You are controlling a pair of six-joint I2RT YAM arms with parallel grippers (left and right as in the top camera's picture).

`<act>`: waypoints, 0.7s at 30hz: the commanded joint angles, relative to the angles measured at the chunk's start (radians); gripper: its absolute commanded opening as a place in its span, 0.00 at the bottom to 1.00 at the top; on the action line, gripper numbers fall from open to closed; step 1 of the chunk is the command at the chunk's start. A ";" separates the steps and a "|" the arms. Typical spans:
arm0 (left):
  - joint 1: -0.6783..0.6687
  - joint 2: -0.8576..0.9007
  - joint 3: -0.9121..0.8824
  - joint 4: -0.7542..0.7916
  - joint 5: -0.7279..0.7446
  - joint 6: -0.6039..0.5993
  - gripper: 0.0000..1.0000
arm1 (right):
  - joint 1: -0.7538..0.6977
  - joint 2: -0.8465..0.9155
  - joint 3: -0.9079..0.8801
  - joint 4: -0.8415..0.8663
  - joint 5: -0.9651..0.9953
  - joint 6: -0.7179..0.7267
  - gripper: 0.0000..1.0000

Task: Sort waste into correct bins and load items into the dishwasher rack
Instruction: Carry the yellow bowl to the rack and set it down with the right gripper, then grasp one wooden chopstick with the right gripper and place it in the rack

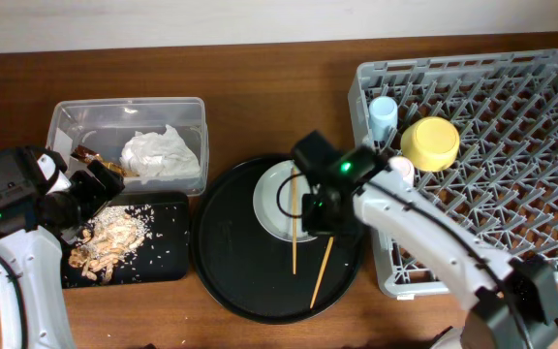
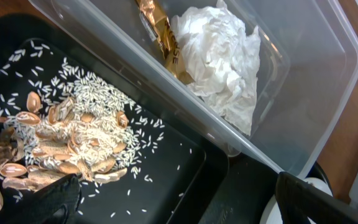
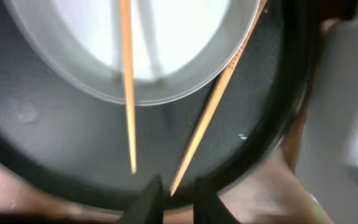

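Between right jaws only a small gap, nothing clamped; lower tip of 1 chopstick (image 3: 208,118) lying well below this gap, over round black tray (image 3: 36,137). Left jaws spread fully, empty, above food scraps (image 2: 73,143).

From overhead: looks straight down from high up, round black tray (image 1: 223,254) near mid-frame. From left wrist: sits close, left of that tray, tilts down onto black rectangular tray (image 2: 179,180) and clear tub (image 2: 309,81). From right wrist: hovers very close above that tray's near rim, blurred. Shares that tray with overhead.
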 commanded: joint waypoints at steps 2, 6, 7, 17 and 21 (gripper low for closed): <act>0.006 -0.010 0.001 0.001 0.000 -0.010 0.99 | 0.017 0.003 -0.171 0.175 0.046 0.208 0.16; 0.006 -0.010 0.001 0.001 0.000 -0.010 0.99 | 0.017 0.012 -0.306 0.330 0.069 0.270 0.16; 0.006 -0.010 0.001 0.001 0.000 -0.010 0.99 | 0.016 0.012 -0.348 0.362 0.096 0.306 0.16; 0.006 -0.010 0.001 0.001 0.000 -0.010 0.99 | 0.016 0.026 -0.472 0.530 0.117 0.340 0.05; 0.006 -0.010 0.001 0.001 0.000 -0.010 0.99 | 0.016 0.021 -0.463 0.526 0.066 0.339 0.04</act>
